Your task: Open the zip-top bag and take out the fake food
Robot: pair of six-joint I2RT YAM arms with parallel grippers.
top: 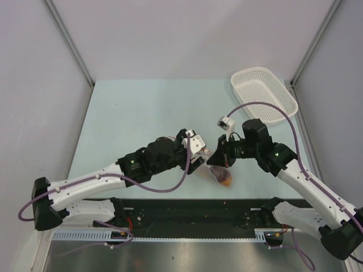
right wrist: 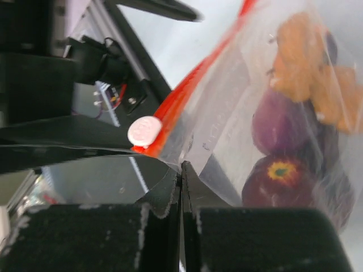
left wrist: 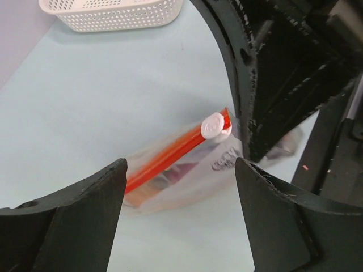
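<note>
While the right end effector (right wrist: 181, 170) is pinching shut on the top edge of the zip-top bag (right wrist: 227, 113), just beside the white slider tab (right wrist: 144, 130), the left end effector (left wrist: 180, 170) is facing it with its fingers (left wrist: 74, 221) spread wide and gripping nothing. In the left wrist view the bag is showing beyond those spread fingers. The red-orange zip strip (left wrist: 164, 158) is running diagonally up to the slider tab, which is sitting right against the right end effector's black fingers. Whether the zip is parting anywhere is not readable from these views. The fake food (right wrist: 283, 141) is sitting inside the bag: orange chunks (right wrist: 300, 56) are bunching at the top of the right wrist view, a purple bulb (right wrist: 272, 119) is lying below them, and a dark maroon piece (right wrist: 281, 184) with a yellow centre is showing lowest. From the top view the bag is lying or hanging near the middle of the pale worktop (top: 142, 102), toward its near edge. Its top is being held between the two end effectors and its body is trailing toward the arm bases. Whether its bottom is touching the worktop cannot be told. The white perforated basket (top: 264, 93) is sitting at the far right corner, well apart from the bag.
</note>
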